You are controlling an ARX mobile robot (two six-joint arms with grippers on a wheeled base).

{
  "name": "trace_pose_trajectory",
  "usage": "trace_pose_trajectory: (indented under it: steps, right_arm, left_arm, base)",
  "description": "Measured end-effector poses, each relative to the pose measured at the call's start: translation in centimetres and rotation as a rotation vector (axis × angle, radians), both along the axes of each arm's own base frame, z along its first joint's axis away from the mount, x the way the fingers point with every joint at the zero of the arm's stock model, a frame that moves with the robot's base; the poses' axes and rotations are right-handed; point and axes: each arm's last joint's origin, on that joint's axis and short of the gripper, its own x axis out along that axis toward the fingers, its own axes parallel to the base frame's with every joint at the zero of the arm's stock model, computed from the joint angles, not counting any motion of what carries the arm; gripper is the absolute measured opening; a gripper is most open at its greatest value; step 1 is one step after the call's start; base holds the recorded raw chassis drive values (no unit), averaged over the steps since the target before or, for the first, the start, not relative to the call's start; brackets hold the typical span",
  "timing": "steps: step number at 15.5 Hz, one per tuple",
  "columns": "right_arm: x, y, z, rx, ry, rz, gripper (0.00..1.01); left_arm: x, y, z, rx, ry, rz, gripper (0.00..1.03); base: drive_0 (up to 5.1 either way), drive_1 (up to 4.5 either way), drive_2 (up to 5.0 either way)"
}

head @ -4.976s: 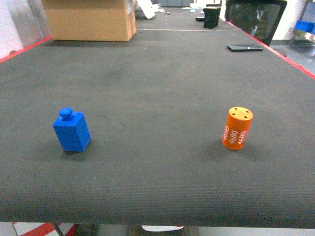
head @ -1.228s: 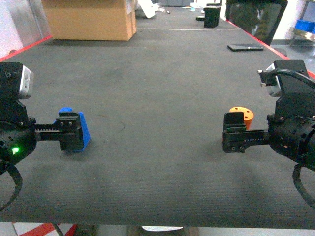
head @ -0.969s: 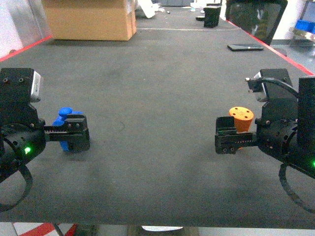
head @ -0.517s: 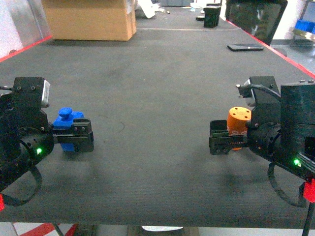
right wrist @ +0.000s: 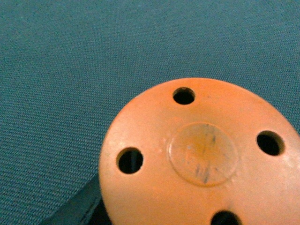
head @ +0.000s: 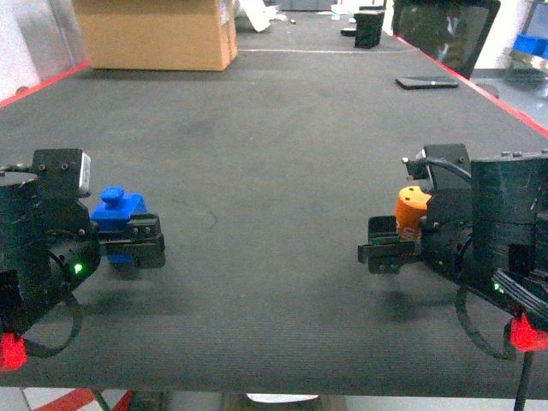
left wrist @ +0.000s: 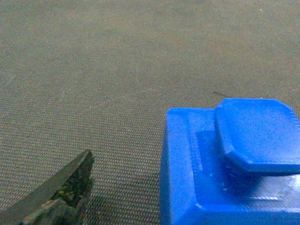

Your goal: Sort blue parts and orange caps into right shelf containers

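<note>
Both arms matte black, blocky housings, green LEDs, black cables, red tags; left wrist w/ silver camera module.

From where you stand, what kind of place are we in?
Probably a workshop or lab: a big dark matted worktable with red edging, a cardboard box at its far end, and blue storage bins on a rack at far right.

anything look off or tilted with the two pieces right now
The orange cap stands upright in the right gripper. The blue part in the left gripper looks level. No damage or spill shows.
</note>
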Motion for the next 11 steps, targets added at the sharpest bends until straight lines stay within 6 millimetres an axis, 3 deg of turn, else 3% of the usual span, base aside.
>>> trace_pose_trajectory:
  steps: [3,5,8,11]
  right_arm:
    - [0.1,0.2,0.1,-0.01,-0.005,-0.001,0.46]
    - [0.1,0.3,0.1,-0.015,-0.004,-0.007,0.45]
    - [0.1,0.3,0.2,-0.016,-0.006,-0.011,0.45]
    - [-1.3,-0.2,2.6,-0.003,-0.068,-0.023,0.45]
  left_arm:
    - [0.1,0.0,0.0,-0.004,-0.004,-0.003,0.63]
    - [0.1,0.2,0.1,-0.005,-0.004,-0.001,0.44]
    - [0.1,0.2,0.1,-0.005,-0.003,0.002,0.42]
    - [-2.7,1.3,1.8,-0.005,-0.028,0.064,0.42]
  base:
    - [0.0,0.0,0.0]
    - [0.0,0.0,0.0]
    - [0.0,0.0,0.0]
    - [0.0,0.0,0.0]
